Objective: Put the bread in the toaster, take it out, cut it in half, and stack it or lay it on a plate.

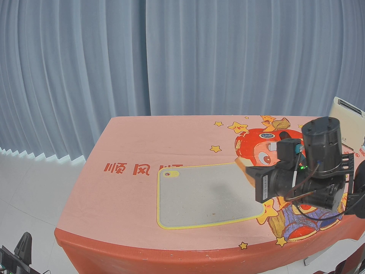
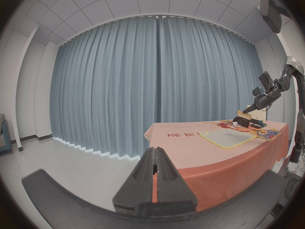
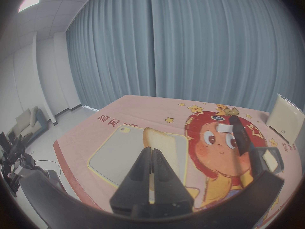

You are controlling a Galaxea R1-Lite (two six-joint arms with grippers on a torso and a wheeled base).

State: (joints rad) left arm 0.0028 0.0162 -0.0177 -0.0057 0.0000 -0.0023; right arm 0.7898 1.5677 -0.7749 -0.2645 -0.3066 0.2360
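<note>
Behind the right tool (image 3: pixel 152 152), the bread (image 3: pixel 162 141) is half hidden.

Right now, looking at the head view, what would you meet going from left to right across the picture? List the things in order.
left gripper, low beside the table → red lettering on the cloth → cutting board → right arm, holding the bread → toaster

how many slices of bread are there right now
2: a slice of bread, held in the right hand over the edge of the cutting board, and another piece on the grey plate. More may be hidden behind the arm.
</note>
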